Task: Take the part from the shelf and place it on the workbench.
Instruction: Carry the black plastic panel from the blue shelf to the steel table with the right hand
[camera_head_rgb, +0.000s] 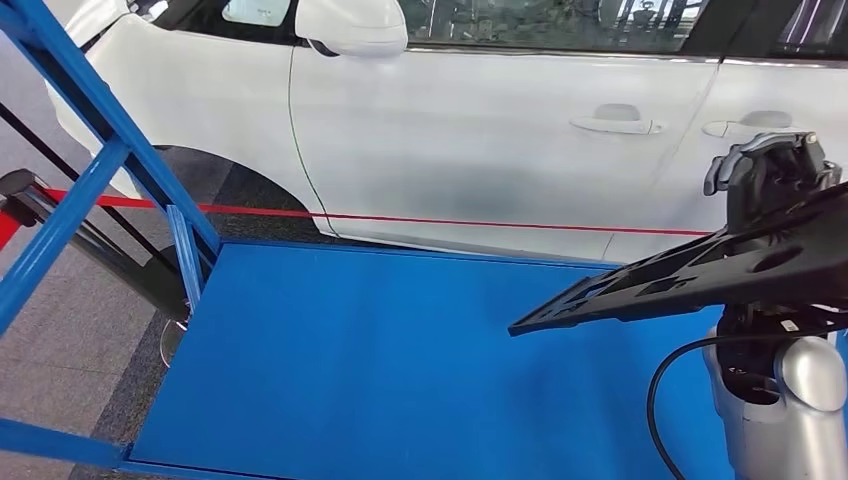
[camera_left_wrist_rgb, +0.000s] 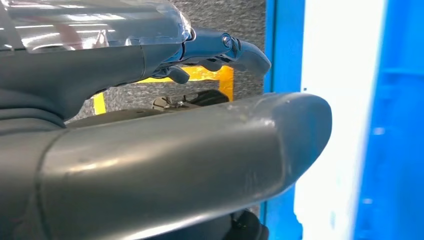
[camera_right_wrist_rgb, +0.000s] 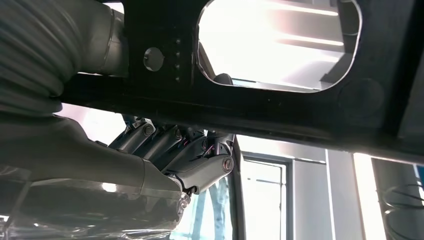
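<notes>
place: car workshop | far: white car behind red line | near: blue workbench

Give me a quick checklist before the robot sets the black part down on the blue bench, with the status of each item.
1. Part held: the right hand grips the black part partway along. Ok.
2. Part over the bench: its long end reaches out above the blue bench, apart from the surface. Ok.
3. Part level: it tilts, far tip lower. Not ok for a flat set-down.
4. Landing spot: the bench under the tip is bare. Ok.
5. Clearance to the white car: the part looks short of it, but depth is unclear. Cannot tell.
6. Left hand: holds nothing, near the blue frame. Ok.
</notes>
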